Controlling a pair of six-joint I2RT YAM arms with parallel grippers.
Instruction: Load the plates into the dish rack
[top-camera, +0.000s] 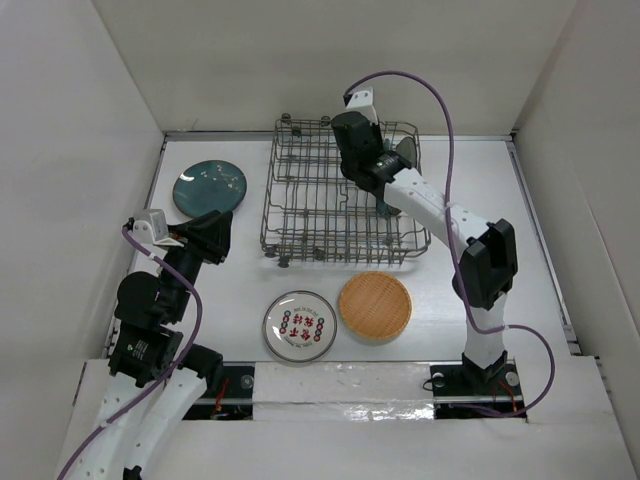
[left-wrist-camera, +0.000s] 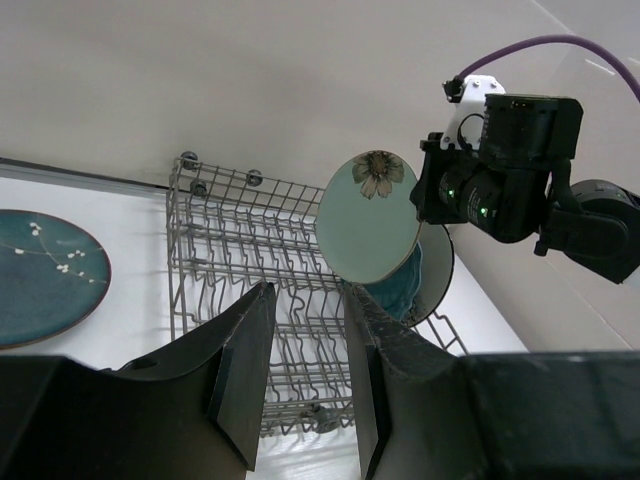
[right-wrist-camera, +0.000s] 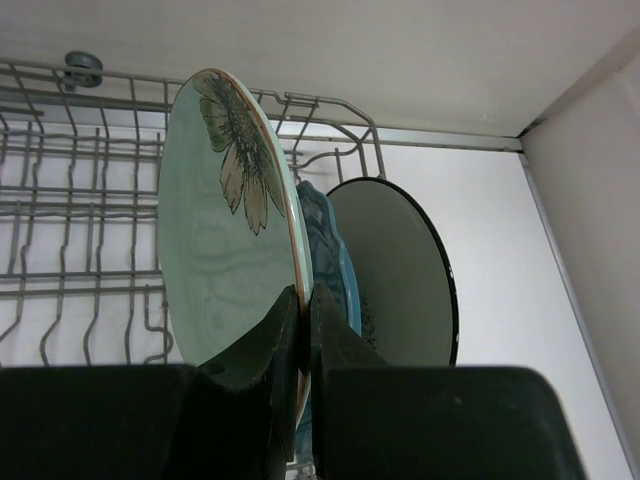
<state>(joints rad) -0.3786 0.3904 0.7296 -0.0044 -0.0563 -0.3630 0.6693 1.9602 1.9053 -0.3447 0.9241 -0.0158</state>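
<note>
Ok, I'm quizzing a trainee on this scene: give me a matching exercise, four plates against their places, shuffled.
1 pale green plate
2 dark teal plate
3 tan woven plate
4 teal scalloped plate

A standing in the dish rack
B flat on the table, left of the rack
C pinched upright by the right gripper
D flat on the table, before the rack

Pairs: 1-C, 2-B, 3-D, 4-A

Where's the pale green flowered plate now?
Top view: the pale green plate is upright in the right gripper at the right end of the grey wire dish rack, beside the teal scalloped plate.
</note>
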